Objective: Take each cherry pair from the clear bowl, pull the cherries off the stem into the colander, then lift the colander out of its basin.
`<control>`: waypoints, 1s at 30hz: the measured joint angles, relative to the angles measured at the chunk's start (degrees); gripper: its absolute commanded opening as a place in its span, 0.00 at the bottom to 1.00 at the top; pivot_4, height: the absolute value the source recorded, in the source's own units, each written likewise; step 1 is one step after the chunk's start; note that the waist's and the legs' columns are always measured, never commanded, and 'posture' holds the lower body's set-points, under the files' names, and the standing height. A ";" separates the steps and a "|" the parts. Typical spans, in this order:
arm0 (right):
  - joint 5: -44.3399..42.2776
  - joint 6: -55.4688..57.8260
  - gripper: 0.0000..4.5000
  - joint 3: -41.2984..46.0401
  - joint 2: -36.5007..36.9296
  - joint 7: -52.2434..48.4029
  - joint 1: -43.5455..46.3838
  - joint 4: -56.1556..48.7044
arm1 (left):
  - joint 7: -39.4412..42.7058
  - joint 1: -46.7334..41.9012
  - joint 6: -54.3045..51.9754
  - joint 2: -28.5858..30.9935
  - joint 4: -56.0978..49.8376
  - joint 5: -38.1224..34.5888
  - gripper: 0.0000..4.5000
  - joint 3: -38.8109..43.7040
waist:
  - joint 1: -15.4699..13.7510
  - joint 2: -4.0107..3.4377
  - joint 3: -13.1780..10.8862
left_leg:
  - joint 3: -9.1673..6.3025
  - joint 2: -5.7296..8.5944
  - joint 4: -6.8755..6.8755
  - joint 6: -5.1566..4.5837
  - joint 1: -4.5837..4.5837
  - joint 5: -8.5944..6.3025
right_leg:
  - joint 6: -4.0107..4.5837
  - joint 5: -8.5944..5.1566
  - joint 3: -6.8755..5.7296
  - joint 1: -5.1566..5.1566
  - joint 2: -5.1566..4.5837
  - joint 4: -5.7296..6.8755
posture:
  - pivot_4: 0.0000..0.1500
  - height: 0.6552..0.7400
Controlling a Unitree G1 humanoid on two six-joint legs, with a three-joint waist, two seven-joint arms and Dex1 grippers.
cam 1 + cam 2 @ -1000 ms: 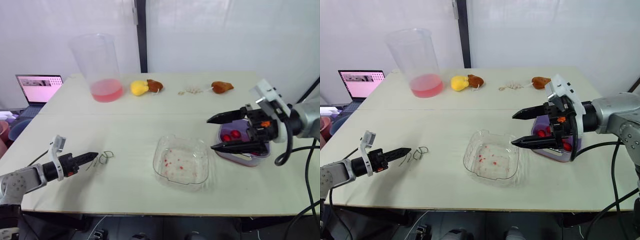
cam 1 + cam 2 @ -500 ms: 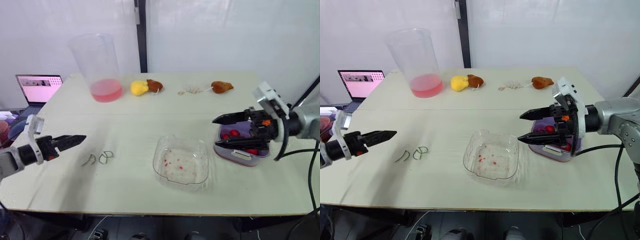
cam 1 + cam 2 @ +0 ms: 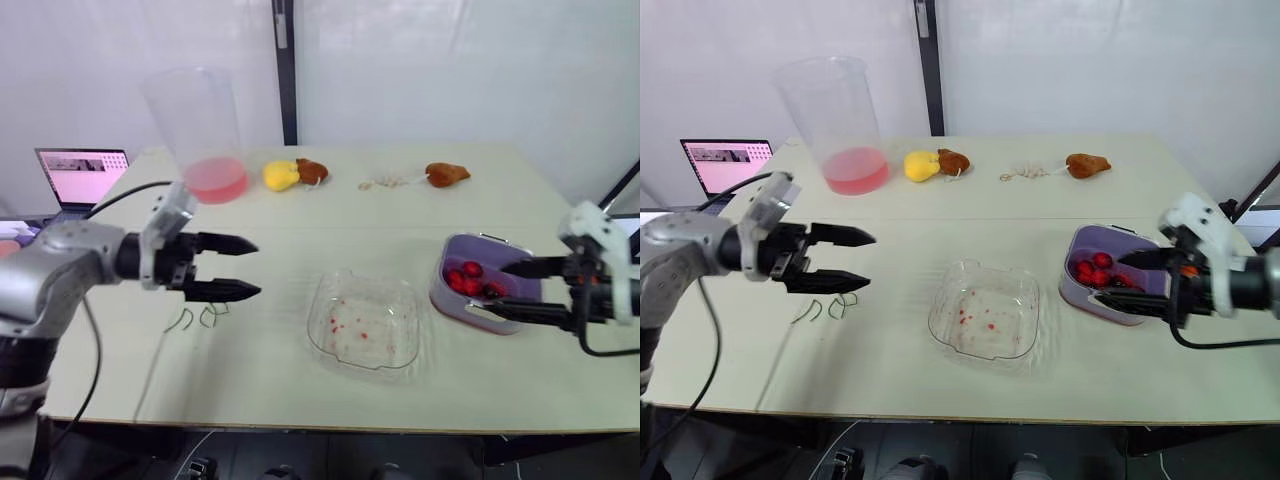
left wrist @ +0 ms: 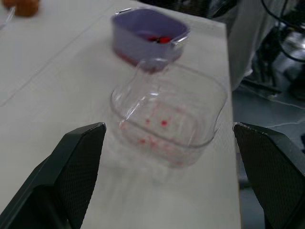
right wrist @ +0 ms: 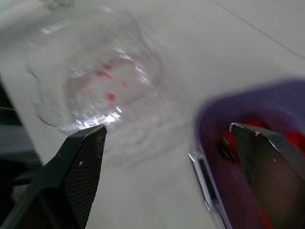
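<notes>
My left claw (image 3: 256, 267) hangs above the table (image 3: 300, 225) with its 2 fingers spread wide and nothing between them, tips pointing toward the clear bowl (image 3: 395, 338). Just below it, a few bare green stems (image 3: 200, 318) lie on the tabletop. The clear bowl sits near the front middle of the table, between my 2 claws, with red specks on its bottom. To its right stands the purple colander (image 3: 470, 243), close beside the bowl but not touching it; I cannot tell the colander from its basin. Several red cherries (image 3: 472, 280) lie inside it. My right claw (image 3: 495, 288) is also spread wide and holds nothing: 1 finger reaches over the colander's inside and the other runs along its near wall, and I cannot tell whether either touches it. At the far left of the table stands a tall beaker (image 3: 195, 130) with pink liquid in it.
</notes>
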State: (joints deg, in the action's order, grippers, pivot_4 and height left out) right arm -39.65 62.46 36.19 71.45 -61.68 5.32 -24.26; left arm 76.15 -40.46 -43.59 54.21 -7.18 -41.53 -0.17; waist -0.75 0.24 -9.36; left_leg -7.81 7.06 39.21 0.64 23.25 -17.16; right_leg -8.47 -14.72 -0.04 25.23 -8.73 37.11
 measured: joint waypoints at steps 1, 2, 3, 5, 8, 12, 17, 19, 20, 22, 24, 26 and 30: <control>1.10 1.17 1.00 2.40 0.00 0.09 -1.66 -0.80 | 0.44 -1.30 0.03 -0.52 -0.23 0.39 1.00 -1.19 | 0.14 0.00 0.00 | 0.01 -0.01 0.00 0.00 -0.01 0.00 | 0.00 0.00 0.00 0.00 0.01 0.00 | 1.00 1.00; 1.83 2.31 1.00 6.12 -0.08 -0.02 -4.50 -2.02 | 0.71 -2.74 0.00 -1.87 -0.06 0.67 1.00 -2.29 | 0.17 -0.01 0.00 | 0.05 -0.02 -0.02 -0.01 -0.02 0.00 | 0.00 0.00 0.02 0.00 0.01 0.00 | 1.00 1.00; 3.06 4.11 1.00 10.57 -0.56 -0.61 -8.81 -4.10 | 1.02 -4.99 0.02 -4.29 -0.02 0.61 1.00 -3.32 | -0.08 0.01 -0.01 | 0.00 -0.03 -0.02 -0.01 -0.02 0.00 | 0.00 0.00 -0.02 -0.02 0.05 0.00 | 1.00 1.00; 5.09 6.26 1.00 17.48 -2.27 -2.25 -16.14 -8.06 | 1.56 -8.40 -0.01 -7.33 0.18 0.10 1.00 -4.20 | -0.23 0.06 -0.02 | -0.04 -0.02 0.01 -0.02 0.02 0.00 | 0.00 0.00 -0.05 -0.06 0.05 0.00 | 1.00 1.00; 7.15 7.40 1.00 24.43 -6.14 -4.40 -24.23 -10.66 | 2.57 -11.40 0.03 -9.13 1.15 -0.25 1.00 -4.51 | 0.02 0.08 0.01 | 0.02 0.00 0.03 -0.09 -0.18 -0.04 | -0.01 0.00 -0.02 -0.26 0.02 -0.02 | 1.00 1.00; 9.68 5.04 1.00 30.26 -8.92 -6.60 -30.42 -10.96 | 3.77 -11.75 0.25 -10.10 2.31 0.39 1.00 -5.73 | 0.27 0.09 -0.01 | 0.12 -0.05 -0.15 -0.18 -0.85 -0.11 | -0.04 -0.02 0.02 -0.81 0.05 -0.18 | 1.00 1.00; 9.56 0.48 1.00 23.38 -4.30 -4.89 -24.68 -10.73 | 2.50 -10.93 0.33 -12.20 2.40 0.83 1.00 -5.30 | 0.44 0.09 -0.01 | 0.15 -0.05 -0.06 -0.17 -0.88 -0.10 | -0.05 -0.02 0.05 -0.85 0.03 -0.17 | 1.00 1.00; 9.11 -1.14 1.00 17.42 -0.94 -2.90 -20.01 -9.52 | 1.00 -10.48 0.19 -13.29 1.92 0.77 1.00 -5.03 | 0.40 0.11 -0.03 | 0.11 -0.06 -0.08 -0.16 -0.87 -0.10 | -0.04 -0.02 0.04 -0.84 0.03 -0.18 | 1.00 1.00; 9.14 -2.25 1.00 14.00 0.56 -2.08 -17.83 -8.45 | 0.48 -9.77 0.20 -13.22 1.30 0.80 1.00 -4.73 | 0.34 0.11 -0.03 | 0.10 -0.06 -0.09 -0.16 -0.87 -0.10 | -0.04 -0.02 0.04 -0.84 0.03 -0.18 | 1.00 1.00; 9.74 -4.99 1.00 5.18 3.76 -0.04 -13.19 -5.38 | -0.67 -7.87 0.21 -13.02 0.00 0.90 1.00 -4.16 | 0.36 0.11 -0.03 | 0.11 -0.05 -0.09 -0.16 -0.84 -0.10 | -0.04 -0.02 0.04 -0.82 0.01 -0.22 | 1.00 1.00; 10.47 -7.62 1.00 -3.82 6.01 1.62 -8.81 -2.31 | -1.97 -5.84 0.13 -13.03 -1.45 0.89 1.00 -3.56 | 0.24 0.11 -0.05 | 0.09 -0.05 -0.09 -0.15 -0.81 -0.10 | -0.04 -0.02 0.04 -0.81 0.00 -0.25 | 1.00 1.00; 11.43 -9.59 1.00 -11.09 6.81 2.30 -5.17 0.04 | -3.28 -4.46 0.07 -12.97 -3.12 0.88 1.00 -3.34 | 0.04 0.11 -0.06 | 0.08 -0.04 -0.08 -0.16 -0.79 -0.10 | -0.04 -0.02 0.04 -0.80 -0.01 -0.26 | 1.00 1.00; 14.08 -12.21 1.00 -25.44 7.35 2.45 4.69 2.72 | -5.90 -2.11 -0.10 -12.41 -5.98 0.89 1.00 -2.76 | 0.23 0.10 -0.06 | 0.09 -0.05 -0.10 -0.15 -0.79 -0.10 | -0.04 -0.02 0.04 -0.79 0.01 -0.32 | 1.00 1.00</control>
State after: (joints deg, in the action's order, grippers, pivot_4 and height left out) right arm -25.57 50.26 10.75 78.80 -59.22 10.01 -21.54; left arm 70.26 -42.56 -43.69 41.79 -13.16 -40.64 -2.93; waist -0.52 0.34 -9.42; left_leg -7.72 7.01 39.11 0.49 22.46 -17.26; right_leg -8.51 -14.74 0.00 24.44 -8.72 36.78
